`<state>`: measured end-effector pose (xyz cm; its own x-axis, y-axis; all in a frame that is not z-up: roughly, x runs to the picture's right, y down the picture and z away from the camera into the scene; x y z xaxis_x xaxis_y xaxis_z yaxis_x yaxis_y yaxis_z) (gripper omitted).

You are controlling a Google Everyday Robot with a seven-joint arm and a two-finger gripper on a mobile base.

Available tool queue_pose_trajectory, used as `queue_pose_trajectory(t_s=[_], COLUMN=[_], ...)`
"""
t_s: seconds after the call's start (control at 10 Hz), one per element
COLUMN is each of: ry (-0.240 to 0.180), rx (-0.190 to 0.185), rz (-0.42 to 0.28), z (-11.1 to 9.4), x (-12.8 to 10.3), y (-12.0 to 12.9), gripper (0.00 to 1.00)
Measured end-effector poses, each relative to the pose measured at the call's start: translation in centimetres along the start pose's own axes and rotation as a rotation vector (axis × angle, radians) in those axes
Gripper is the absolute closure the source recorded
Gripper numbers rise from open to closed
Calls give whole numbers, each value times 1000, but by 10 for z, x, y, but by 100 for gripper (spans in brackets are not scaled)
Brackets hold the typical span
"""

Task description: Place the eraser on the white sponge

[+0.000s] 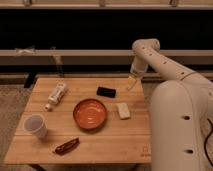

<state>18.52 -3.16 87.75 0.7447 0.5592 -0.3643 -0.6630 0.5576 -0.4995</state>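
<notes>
The black eraser [106,92] lies flat on the wooden table [45,142], behind the orange bowl [90,113]. The white sponge [123,110], a small cream pad, lies just right of the bowl. My gripper [131,83] hangs over the table's back right part, to the right of the eraser and behind the sponge, holding nothing that I can see.
A white tube-like bottle [56,95] lies at the back left. A white cup [35,126] stands at the front left. A dark brown wrapped bar [66,145] lies near the front edge. My white arm and body [180,120] fill the right side.
</notes>
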Motion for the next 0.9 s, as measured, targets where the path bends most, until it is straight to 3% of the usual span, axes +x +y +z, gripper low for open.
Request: queue_pose_trajectory(t_s=[0.9], ry=[3], rx=[-5], rz=[-9], z=[2], x=[1], y=[2], gripper=[20])
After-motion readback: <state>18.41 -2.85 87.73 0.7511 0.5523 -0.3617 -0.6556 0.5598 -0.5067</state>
